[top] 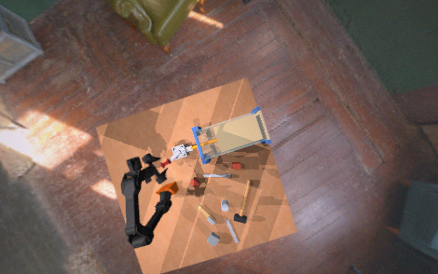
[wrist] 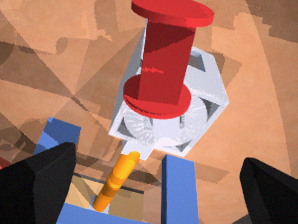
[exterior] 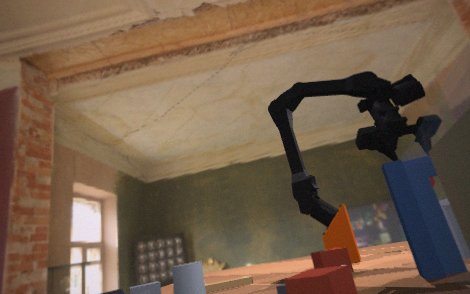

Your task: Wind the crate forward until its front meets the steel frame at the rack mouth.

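The hand winch (top: 179, 151) (wrist: 202, 90) is a pale housing. The handle's red knob (top: 165, 163) (wrist: 167, 65) stands up over the winch top; the key and hole are hidden. An orange strap (top: 204, 143) (wrist: 117, 180) runs from the winch through the blue frame (top: 201, 151) (wrist: 179, 195) at the rack mouth. The tan crate (top: 241, 130) looks flat under the clear panels, its front set back from the frame. My gripper (top: 163, 165) (exterior: 412, 156) (wrist: 161, 162) is open, fingers wide apart, around or above the knob and not closed on it.
An orange wedge (top: 167, 188) (exterior: 343, 237) stands by the arm. Red blocks (top: 236, 165) (top: 195, 182), a wrench (top: 217, 176), a black-headed mallet (top: 240, 218), a wood-handled tool (top: 206, 212), a grey cylinder (top: 225, 205), a rod (top: 232, 231) and a grey block (top: 213, 239) lie on the bench.
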Tool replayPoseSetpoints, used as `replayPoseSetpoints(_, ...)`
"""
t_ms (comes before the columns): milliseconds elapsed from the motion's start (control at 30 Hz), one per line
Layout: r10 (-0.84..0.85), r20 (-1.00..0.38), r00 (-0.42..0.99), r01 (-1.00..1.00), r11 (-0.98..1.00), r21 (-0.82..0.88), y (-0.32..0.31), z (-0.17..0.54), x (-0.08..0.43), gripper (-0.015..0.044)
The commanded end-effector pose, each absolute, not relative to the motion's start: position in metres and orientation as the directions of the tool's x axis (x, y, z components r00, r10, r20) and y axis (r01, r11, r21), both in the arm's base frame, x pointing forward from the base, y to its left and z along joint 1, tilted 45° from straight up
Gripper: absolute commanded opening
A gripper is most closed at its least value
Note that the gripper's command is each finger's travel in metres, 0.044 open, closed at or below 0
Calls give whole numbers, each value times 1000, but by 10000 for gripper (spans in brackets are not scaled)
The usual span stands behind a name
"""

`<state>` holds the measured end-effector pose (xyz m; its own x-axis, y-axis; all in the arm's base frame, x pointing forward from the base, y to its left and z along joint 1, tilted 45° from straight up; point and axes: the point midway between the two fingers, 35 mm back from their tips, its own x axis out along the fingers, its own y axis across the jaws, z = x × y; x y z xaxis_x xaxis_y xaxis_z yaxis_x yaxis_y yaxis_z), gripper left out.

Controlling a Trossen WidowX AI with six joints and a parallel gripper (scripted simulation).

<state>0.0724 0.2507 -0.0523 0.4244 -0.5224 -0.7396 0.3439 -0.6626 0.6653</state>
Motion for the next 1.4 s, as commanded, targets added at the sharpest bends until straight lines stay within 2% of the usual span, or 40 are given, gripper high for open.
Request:
replayPoseSetpoints(0,-495,-741,454,328,-680,656,248,-50,72,440)
replayPoseSetpoints(1367,-500,-737,455,325,-677,660,209,-93,75,440)
